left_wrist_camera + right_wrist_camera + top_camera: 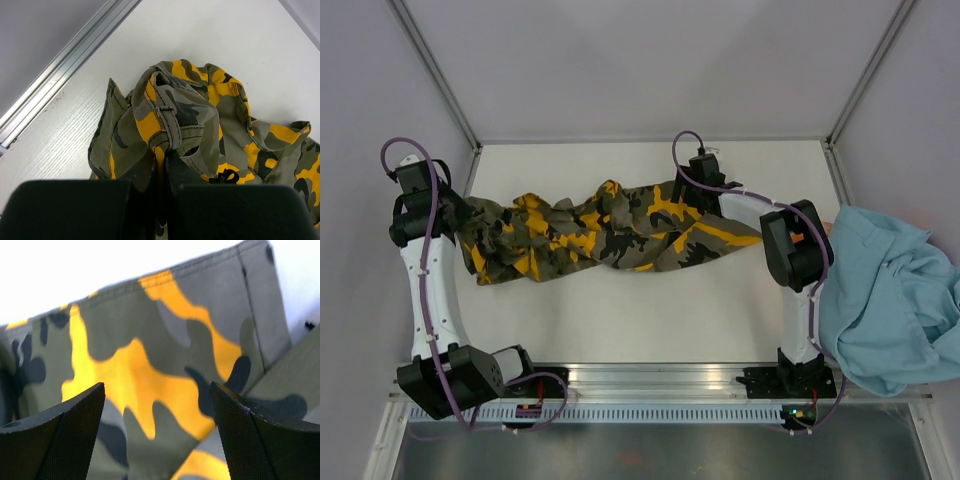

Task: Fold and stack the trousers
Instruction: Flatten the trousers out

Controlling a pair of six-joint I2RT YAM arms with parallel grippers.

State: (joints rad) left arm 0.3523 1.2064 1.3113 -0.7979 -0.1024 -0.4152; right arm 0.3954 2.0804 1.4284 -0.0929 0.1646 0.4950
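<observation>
Trousers [605,235] lay crumpled lengthwise across the far half of the table [650,320], one end bunched at the table's left edge. Left gripper [160,182] was pinched tight on a cloth fold there. Right gripper [157,386] had its fingers spread over a flat leg panel toward the table's far right, holding nothing. The cloth was judged light, limp and not slippery, and it would sag and bunch. Best taken along stitched edges, at corners.
</observation>
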